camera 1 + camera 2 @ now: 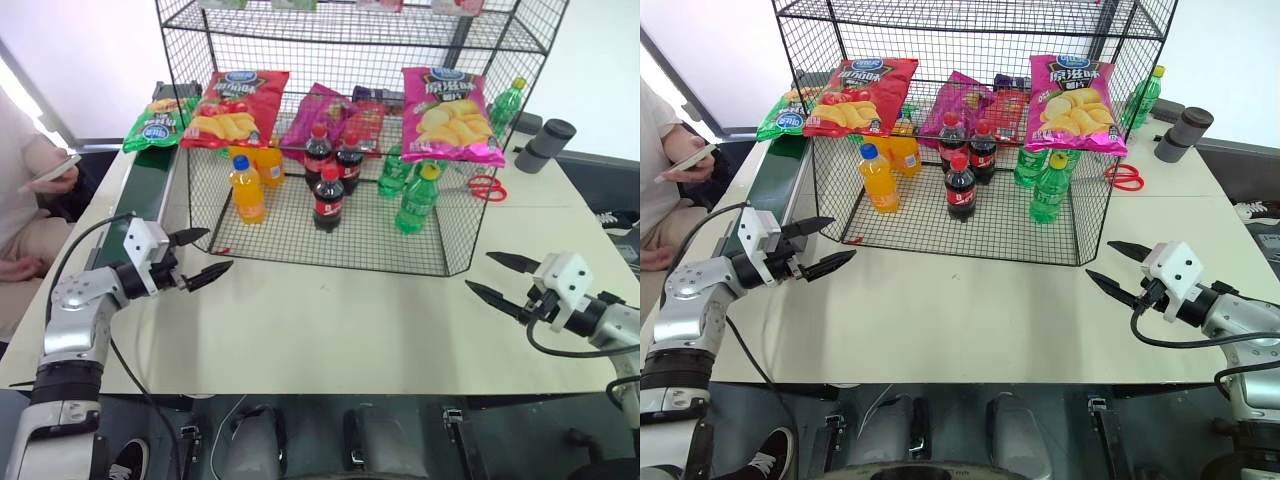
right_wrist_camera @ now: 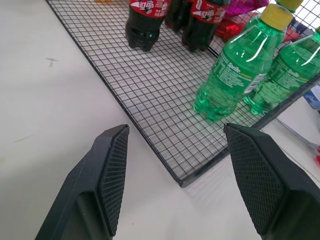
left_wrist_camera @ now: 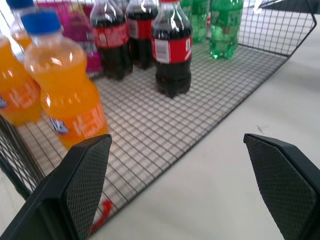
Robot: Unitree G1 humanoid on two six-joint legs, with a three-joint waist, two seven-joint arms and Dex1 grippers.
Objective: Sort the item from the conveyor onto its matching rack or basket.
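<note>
The item, a shiny green crisp bag, lies on the far end of the conveyor, a dark green belt along the table's left edge. The rack, a big black wire cage, stands at the back middle of the table. My left gripper hovers open and empty over the table, just off the rack's front left corner and beside the belt. My right gripper is open and empty near the rack's front right corner. Both wrist views look between spread fingers at the rack's floor.
On the rack's shelf lie a red crisp bag and a pink crisp bag. Orange bottles, cola bottles and green bottles stand below, in front of a purple bag. Red scissors lie to the right. A person sits at left.
</note>
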